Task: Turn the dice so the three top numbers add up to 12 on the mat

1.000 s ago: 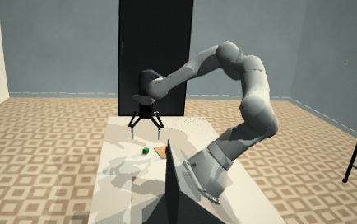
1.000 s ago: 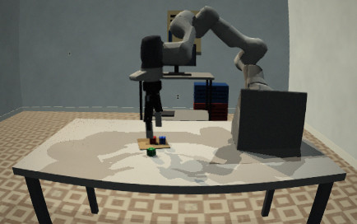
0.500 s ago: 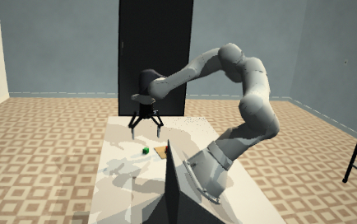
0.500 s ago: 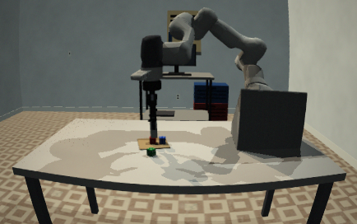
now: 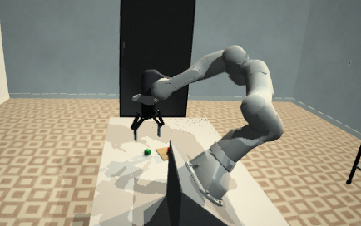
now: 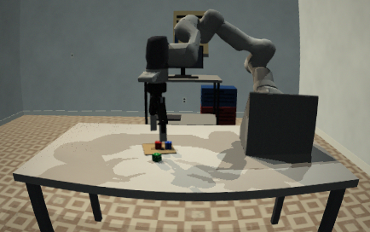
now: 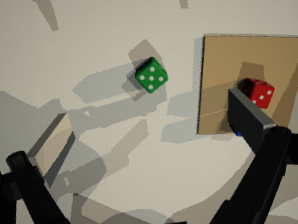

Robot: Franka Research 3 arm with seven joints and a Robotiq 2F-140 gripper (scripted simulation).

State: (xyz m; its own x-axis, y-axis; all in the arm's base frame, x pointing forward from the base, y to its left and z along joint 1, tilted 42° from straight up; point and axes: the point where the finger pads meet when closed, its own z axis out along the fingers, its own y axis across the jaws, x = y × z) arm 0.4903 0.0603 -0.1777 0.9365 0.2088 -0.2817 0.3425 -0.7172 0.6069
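Two small cubic dice, one red and one blue, are sitting on the flat tan square mat; a green cubic die is lying just off it, showing five. Above the mat's level, the black gripper's fingers are hanging wide apart, one mostly hiding the blue die from the wrist view. A dark grey panel is blocking part of the mat from the top view.

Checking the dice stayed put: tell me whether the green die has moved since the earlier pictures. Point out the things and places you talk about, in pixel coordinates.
No; the green die [image 5: 147,152] [image 6: 157,157] [image 7: 151,75] sits just off the mat's [image 5: 162,154] [image 6: 149,150] [image 7: 220,65] edge, as before.
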